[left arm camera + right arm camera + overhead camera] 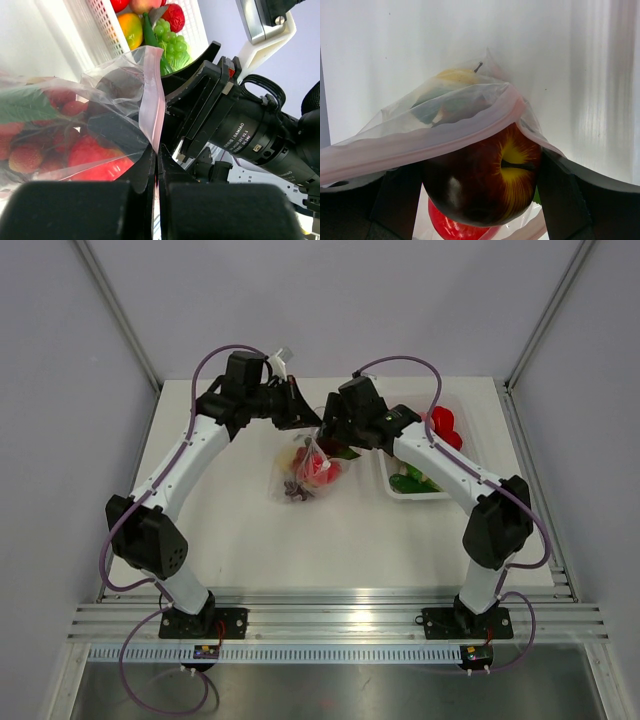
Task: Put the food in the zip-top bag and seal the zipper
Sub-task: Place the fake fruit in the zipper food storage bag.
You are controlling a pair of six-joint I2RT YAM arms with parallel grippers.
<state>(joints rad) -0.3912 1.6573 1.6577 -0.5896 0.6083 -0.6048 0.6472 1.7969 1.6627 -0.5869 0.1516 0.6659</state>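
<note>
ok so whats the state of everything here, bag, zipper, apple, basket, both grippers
bag: mouth open, partly filled with food
zipper: unsealed, draped over the apple
apple: gripped, at the bag's mouth
basket: holds some food
left gripper: shut on the bag's edge
right gripper: holding the apple

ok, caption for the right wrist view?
Right gripper holds red apple at mouth of clear bag, pink zipper draped over it.

zip-top bag [310, 472]: clear, part-filled | apple [485, 185]: red, at mouth | zipper [445, 137]: unsealed
</note>
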